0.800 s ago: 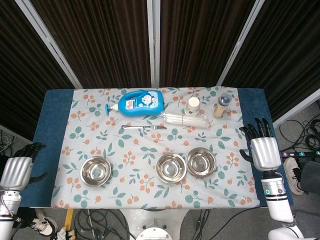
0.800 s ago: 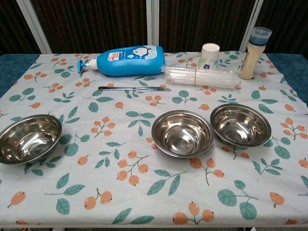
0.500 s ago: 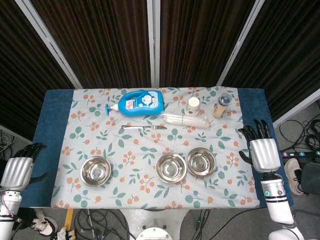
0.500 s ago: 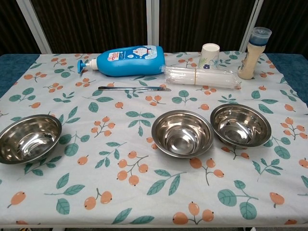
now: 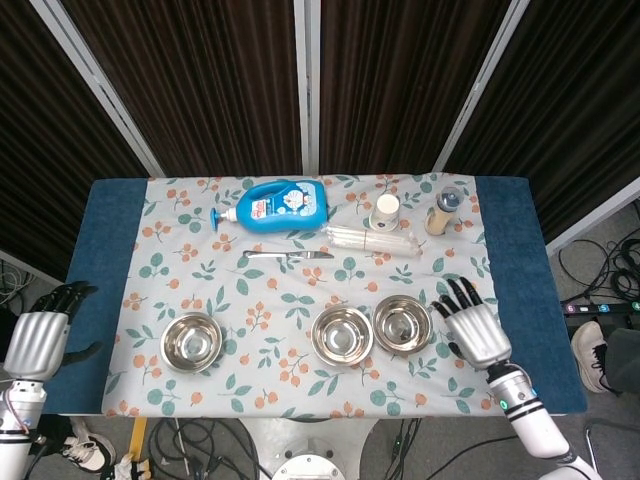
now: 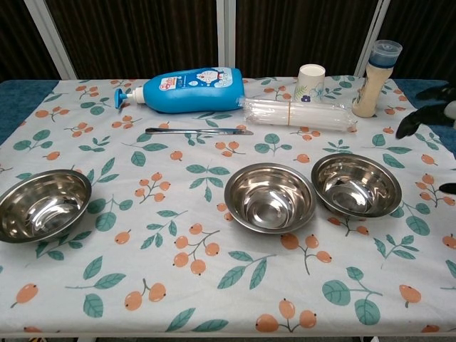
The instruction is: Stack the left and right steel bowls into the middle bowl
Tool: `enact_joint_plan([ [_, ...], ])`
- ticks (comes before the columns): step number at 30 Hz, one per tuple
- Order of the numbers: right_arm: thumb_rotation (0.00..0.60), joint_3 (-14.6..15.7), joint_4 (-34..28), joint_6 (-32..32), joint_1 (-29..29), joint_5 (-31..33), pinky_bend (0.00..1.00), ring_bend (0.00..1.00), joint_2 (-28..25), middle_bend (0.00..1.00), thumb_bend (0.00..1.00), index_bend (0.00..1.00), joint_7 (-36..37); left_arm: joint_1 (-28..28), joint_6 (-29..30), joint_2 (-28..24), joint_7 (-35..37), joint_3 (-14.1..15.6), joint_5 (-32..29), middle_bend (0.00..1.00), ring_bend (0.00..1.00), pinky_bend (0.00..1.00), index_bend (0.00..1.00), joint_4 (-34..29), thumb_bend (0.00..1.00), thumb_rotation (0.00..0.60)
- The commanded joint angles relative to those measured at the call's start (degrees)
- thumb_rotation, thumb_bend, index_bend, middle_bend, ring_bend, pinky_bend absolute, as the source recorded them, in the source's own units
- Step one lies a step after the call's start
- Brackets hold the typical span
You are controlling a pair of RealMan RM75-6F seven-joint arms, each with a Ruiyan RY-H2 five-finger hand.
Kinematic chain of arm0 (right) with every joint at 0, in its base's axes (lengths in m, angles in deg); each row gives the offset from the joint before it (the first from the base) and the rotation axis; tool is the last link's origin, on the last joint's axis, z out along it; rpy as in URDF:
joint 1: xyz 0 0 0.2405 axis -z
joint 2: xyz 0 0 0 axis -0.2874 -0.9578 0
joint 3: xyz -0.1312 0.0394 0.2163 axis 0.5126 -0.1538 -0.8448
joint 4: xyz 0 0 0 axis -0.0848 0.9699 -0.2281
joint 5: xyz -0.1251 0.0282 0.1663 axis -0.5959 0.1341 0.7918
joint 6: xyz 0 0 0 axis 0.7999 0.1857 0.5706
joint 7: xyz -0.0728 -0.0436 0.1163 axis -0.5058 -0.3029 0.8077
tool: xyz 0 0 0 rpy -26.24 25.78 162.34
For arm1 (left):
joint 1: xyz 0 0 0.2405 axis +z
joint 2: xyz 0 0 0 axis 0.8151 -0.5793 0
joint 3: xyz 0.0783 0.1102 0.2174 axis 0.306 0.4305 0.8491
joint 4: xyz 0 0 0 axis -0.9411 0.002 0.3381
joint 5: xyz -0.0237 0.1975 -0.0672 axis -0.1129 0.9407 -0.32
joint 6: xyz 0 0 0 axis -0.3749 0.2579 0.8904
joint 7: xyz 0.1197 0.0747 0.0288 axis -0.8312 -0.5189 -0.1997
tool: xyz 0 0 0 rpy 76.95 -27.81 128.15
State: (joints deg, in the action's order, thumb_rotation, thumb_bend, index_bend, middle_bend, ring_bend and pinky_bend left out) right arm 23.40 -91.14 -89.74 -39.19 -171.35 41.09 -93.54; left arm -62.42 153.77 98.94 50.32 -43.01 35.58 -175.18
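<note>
Floral-cloth worktop [image 5: 280, 290], blue margins each side. Three round steel bowls along near edge: left bowl [image 5: 191, 341], middle bowl [image 5: 342, 334], right bowl [image 5: 402, 324]. Right robot hand [image 5: 472, 328] at right bowl's 3 o'clock, fingers apart, empty. Left robot hand [image 5: 38, 340] off 9 o'clock edge, empty, fingers loosely apart.

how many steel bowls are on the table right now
3. The left bowl sits alone near the front left; the middle bowl and right bowl sit close together, beside the right hand. None appears hidden.

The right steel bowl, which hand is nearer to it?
Right. The right hand hovers open just beside the right steel bowl; the left hand sits off the table's far left edge.
</note>
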Motion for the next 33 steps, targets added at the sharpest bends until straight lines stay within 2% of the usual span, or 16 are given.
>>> enact_joint_plan([
  [1,0.600,1.73,1.02,4.75,-2.82,0.09,0.00,0.03,2.66,0.27,0.09,0.26,-2.96,0.23,0.12,-0.50,0.43,-0.10,-0.45,0.28,0.21,0.31,0.27,-0.67,0.09,0.600],
  [7,0.600,2.38,3.90,8.12,-4.26,1.92,0.00,0.03,5.86,0.27,0.09,0.26,-3.06,0.11,-0.52,-1.62,1.90,0.21,-0.16,0.28,0.21,0.31,0.27,-0.53,0.09,0.600],
  [13,0.600,2.62,7.03,6.74,-4.23,1.40,0.00,0.05,8.33,0.29,0.09,0.27,-3.89,0.48,-0.39,-0.84,3.40,0.32,-0.53,0.28,0.21,0.30,0.27,0.82,0.09,0.600],
  [26,0.600,1.44,12.31,8.17,-6.05,2.91,0.00,0.08,12.72,0.35,0.10,0.36,-2.04,-0.26,-1.40,1.01,6.00,-0.07,-0.69,0.28,0.21,0.29,0.27,4.03,0.09,0.600],
  [33,0.600,1.41,14.49,7.66,-6.63,2.47,0.02,0.12,14.63,0.40,0.18,0.45,-2.06,-0.70,-1.88,1.56,8.03,-0.14,-0.39,0.28,0.21,0.29,0.27,4.55,0.08,0.600],
])
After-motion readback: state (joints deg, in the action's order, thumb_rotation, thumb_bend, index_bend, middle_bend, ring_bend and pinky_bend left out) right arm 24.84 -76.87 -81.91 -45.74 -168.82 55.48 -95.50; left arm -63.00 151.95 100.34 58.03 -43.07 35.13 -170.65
